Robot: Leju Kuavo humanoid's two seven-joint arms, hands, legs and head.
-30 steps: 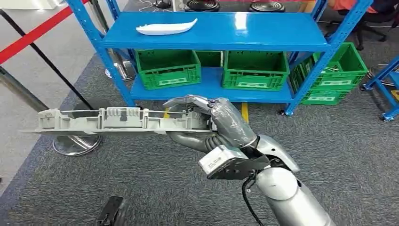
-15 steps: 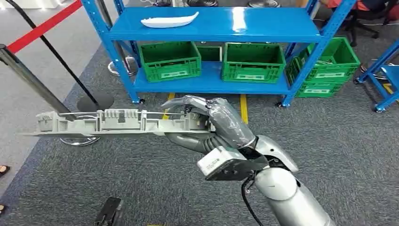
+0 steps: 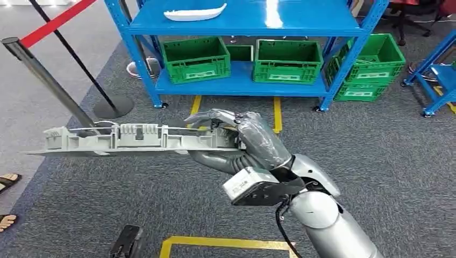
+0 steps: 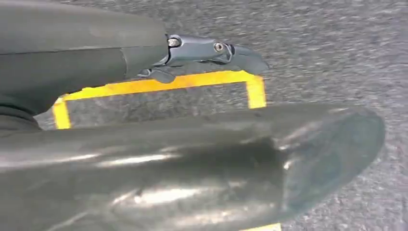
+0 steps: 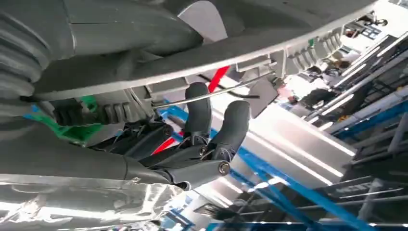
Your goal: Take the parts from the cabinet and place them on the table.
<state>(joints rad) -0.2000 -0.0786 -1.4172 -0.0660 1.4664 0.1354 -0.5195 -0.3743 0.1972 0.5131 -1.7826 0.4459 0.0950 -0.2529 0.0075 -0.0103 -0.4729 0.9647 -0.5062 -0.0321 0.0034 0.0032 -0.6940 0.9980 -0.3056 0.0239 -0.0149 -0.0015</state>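
Looks like the carry step: right hand (image 3: 236, 141) grips one end of the long grey plastic part (image 3: 126, 141) level over the carpet, blue cabinet (image 3: 242, 24) ahead, so next it needs the surface.

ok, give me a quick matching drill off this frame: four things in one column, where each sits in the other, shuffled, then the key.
Things:
1. long grey part
2. white part
3. green crates
4. yellow tape outline

Places:
A. lower level of the blue rack
B. on the carpet near the robot
C. top level of the blue rack
D. held in the right hand

Pairs: 1-D, 2-C, 3-A, 4-B
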